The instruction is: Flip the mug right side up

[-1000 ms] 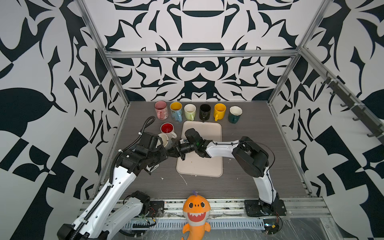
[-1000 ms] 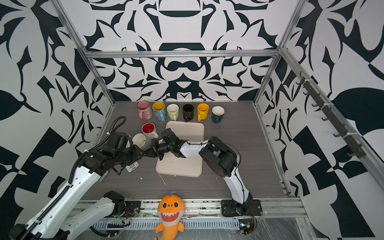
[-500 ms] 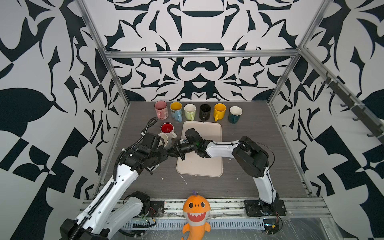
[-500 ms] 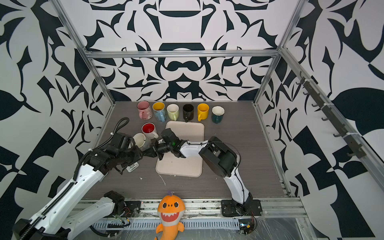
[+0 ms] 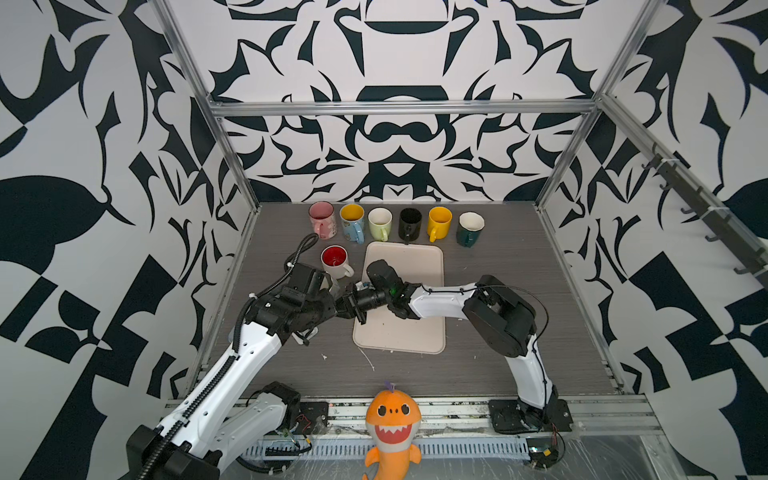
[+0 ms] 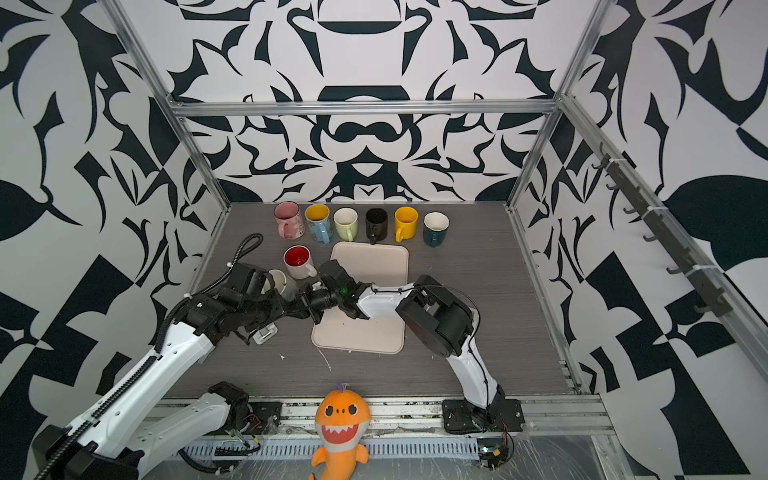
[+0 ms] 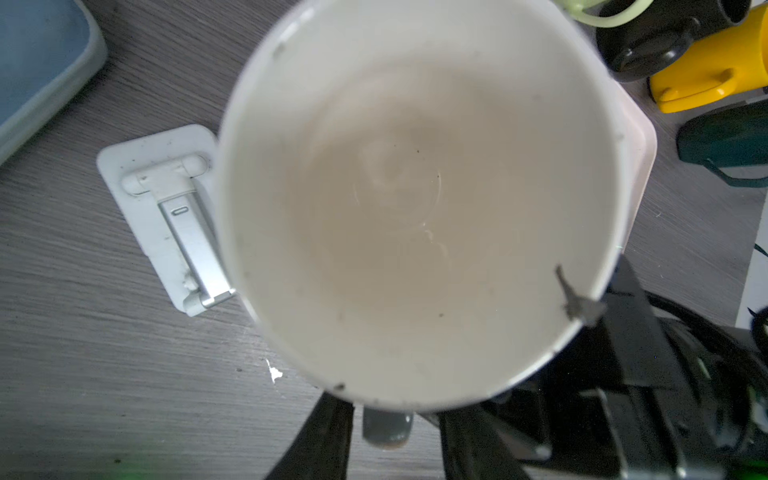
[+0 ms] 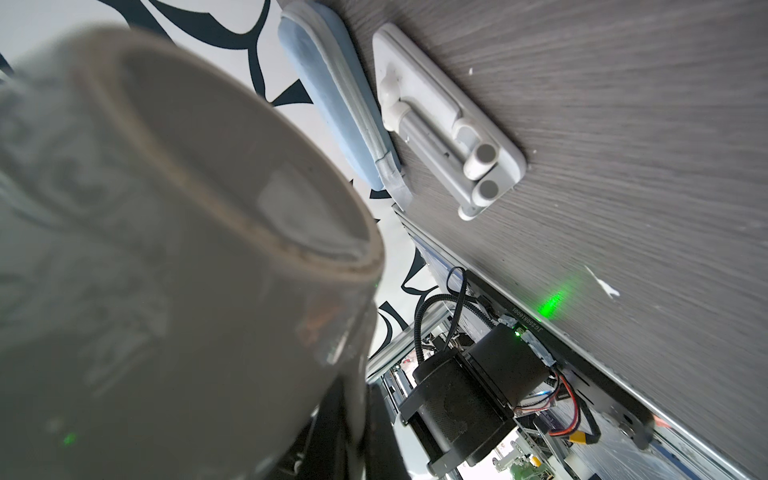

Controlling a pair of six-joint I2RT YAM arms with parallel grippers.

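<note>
The mug (image 6: 283, 283) is cream white and hangs in the air mouth up, left of the tray. Its mouth faces the left wrist camera (image 7: 415, 187), and its base shows in the right wrist view (image 8: 166, 291). My right gripper (image 8: 353, 419) is shut on the mug's wall at the rim, with one fingertip (image 7: 582, 307) inside the mouth. My left gripper (image 7: 395, 436) is at the mug's handle. Its fingers (image 7: 324, 440) stand on either side of the grey handle (image 7: 386, 432), with a narrow gap on each side. Their tips are hidden behind the mug. The grippers meet at the tray's left edge, left (image 6: 297, 309) and right (image 6: 313, 305).
A white mug with a red inside (image 5: 334, 261) stands upright just behind the held mug. Several upright mugs (image 5: 409, 224) line the back. Also here are a beige tray (image 5: 403, 332), a white folding stand (image 6: 264, 334) on the table below the left gripper, a blue-grey pad (image 7: 37, 62) and an orange shark toy (image 5: 390, 428).
My left arm has edged to the right, and lower, at the mug's handle. The right arm and its grip on the mug have not moved.
</note>
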